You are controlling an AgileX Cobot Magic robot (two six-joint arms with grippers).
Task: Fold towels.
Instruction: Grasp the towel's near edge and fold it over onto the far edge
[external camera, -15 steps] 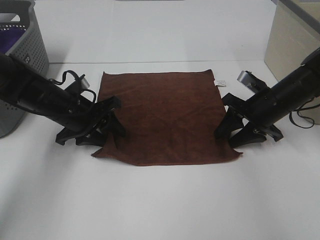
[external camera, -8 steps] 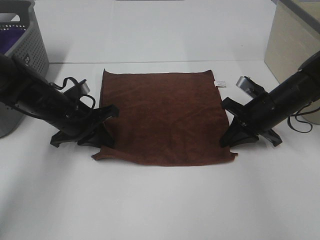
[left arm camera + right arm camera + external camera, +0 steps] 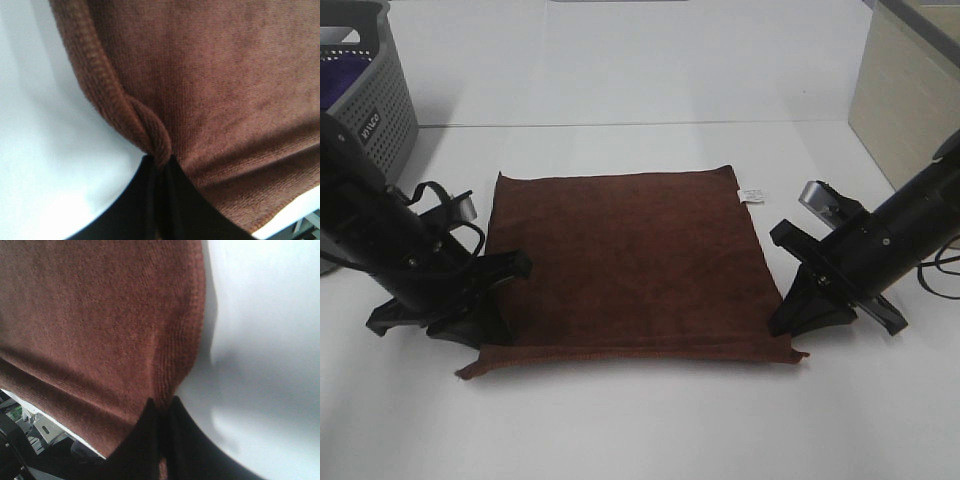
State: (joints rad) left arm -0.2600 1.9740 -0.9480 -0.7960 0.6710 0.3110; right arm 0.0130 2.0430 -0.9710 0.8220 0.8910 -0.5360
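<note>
While the brown towel (image 3: 625,260) lies spread flat in the middle of the white table (image 3: 640,80), both arms have hold of it at the near corners. In its wrist view the left hand (image 3: 161,167) is pinched tight on the hem at the near-left corner, and you can see the ribbed edge bunched into a little roll right where the fingers meet. Same deal for the right hand (image 3: 162,410) at the near-right corner, fingers pressed together with the hem caught between them. From the high camera the near edge runs pretty straight from one hand to the other, with each corner poking out a bit past its hand. The small white tag (image 3: 751,193) sits at the far-right corner, lying on the table. A grey perforated basket (image 3: 380,130) is off at the far left, apart from the towel, with a purple cloth (image 3: 342,75) inside, and there's a beige box (image 3: 910,100) at the far right
</note>
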